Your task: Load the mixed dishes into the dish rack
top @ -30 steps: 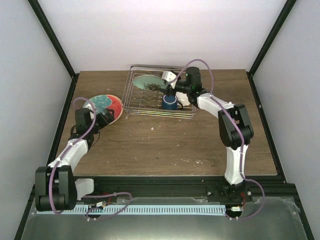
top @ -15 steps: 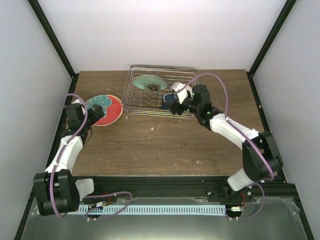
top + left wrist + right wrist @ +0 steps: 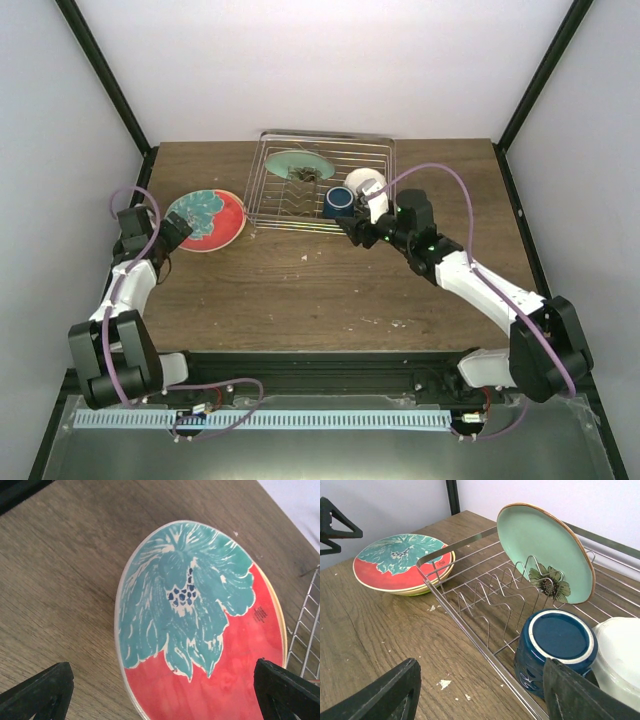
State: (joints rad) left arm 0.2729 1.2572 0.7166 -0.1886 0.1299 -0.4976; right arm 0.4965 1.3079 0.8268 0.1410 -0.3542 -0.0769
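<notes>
The left gripper [image 3: 172, 231] stands with its black jaws spread wide and nothing between them, low over the brown wooden table [image 3: 330, 290]. Just ahead of those jaws, filling the gap between the two fingertips in the left wrist view, lies the round plate with a red face and a large teal flower pattern [image 3: 200, 625]. It rests flat on top of a yellow plate [image 3: 429, 586], of which only the rim shows. The right gripper [image 3: 360, 232] is also spread, its jaws holding nothing, and it sits just outside the near rail of the rectangular silver wire dish rack [image 3: 372, 225]. Directly ahead of these jaws, toward the right-hand finger and just inside the rail, stands the dark blue mug with a pale ring around its upper end [image 3: 555, 647]. Touching it, on the far right of the jaws, is the small white dish [image 3: 620, 662]. Further ahead of the jaws, the pale-green plate with a dark flower and tan rim [image 3: 545, 550] leans upright among the tines.
</notes>
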